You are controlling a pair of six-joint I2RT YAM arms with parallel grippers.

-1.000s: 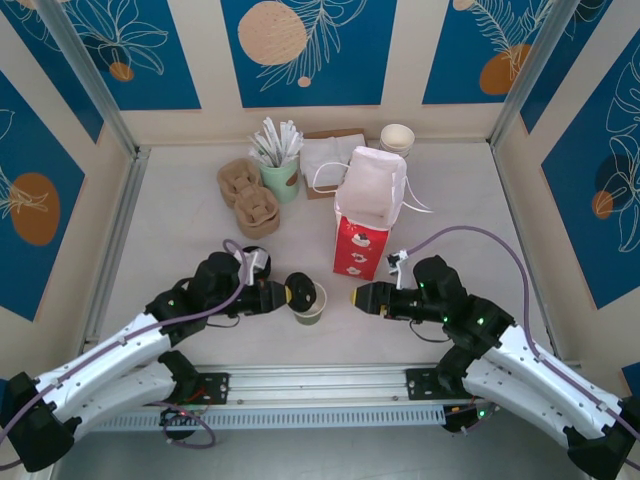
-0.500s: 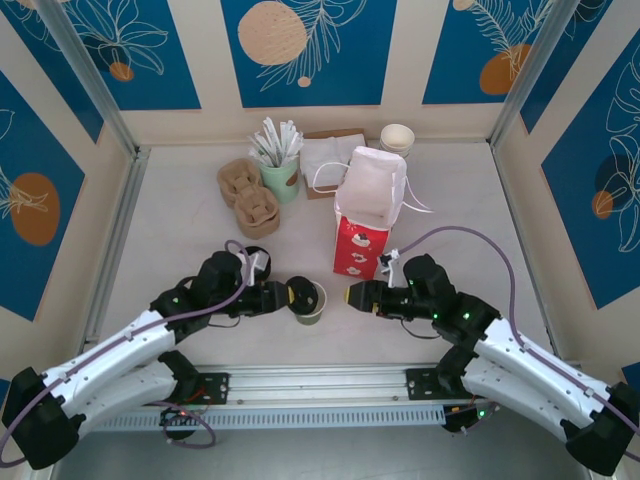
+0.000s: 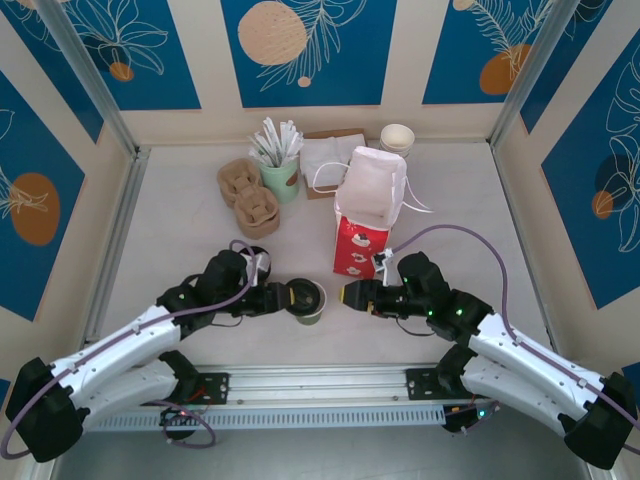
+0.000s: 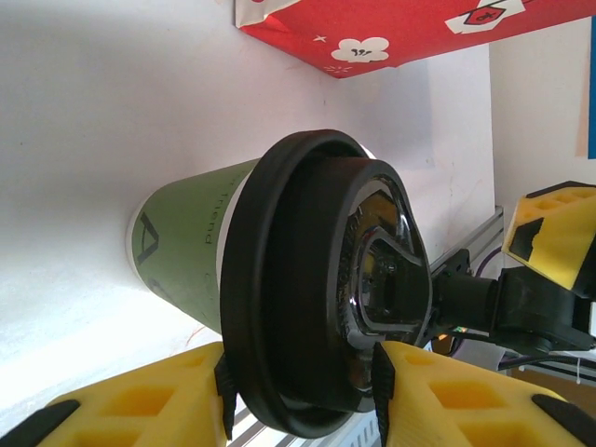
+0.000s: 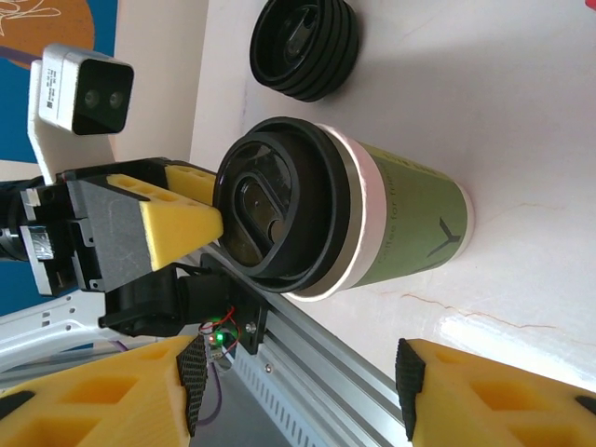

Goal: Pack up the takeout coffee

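Observation:
The takeout coffee [image 3: 309, 300] stands near the table's front, an olive-sided paper cup [image 4: 186, 242] with a black lid [image 4: 307, 279] on top. My left gripper [image 3: 287, 297] comes in from the left. Its open jaws [image 4: 303, 391] straddle the lid's near edge, and I cannot tell whether the pads touch it. One yellow left finger [image 5: 177, 228] lies against the lid's top [image 5: 279, 196]. My right gripper [image 3: 347, 296] is just right of the cup, open wide [image 5: 298, 386] and apart from it. The red-and-white bag [image 3: 365, 225] stands open behind the cup.
A low stack of black lids [image 5: 303, 47] lies beyond the cup. At the back are cardboard carriers [image 3: 250, 195], a green cup of sticks [image 3: 280, 165], napkins [image 3: 325, 160] and pale cups [image 3: 397, 137]. An aluminium rail [image 3: 320, 385] runs along the near edge.
The lid, held beside the open cup a second ago, now sits on the cup and the left jaws have widened. The right gripper has moved left, closer to the cup.

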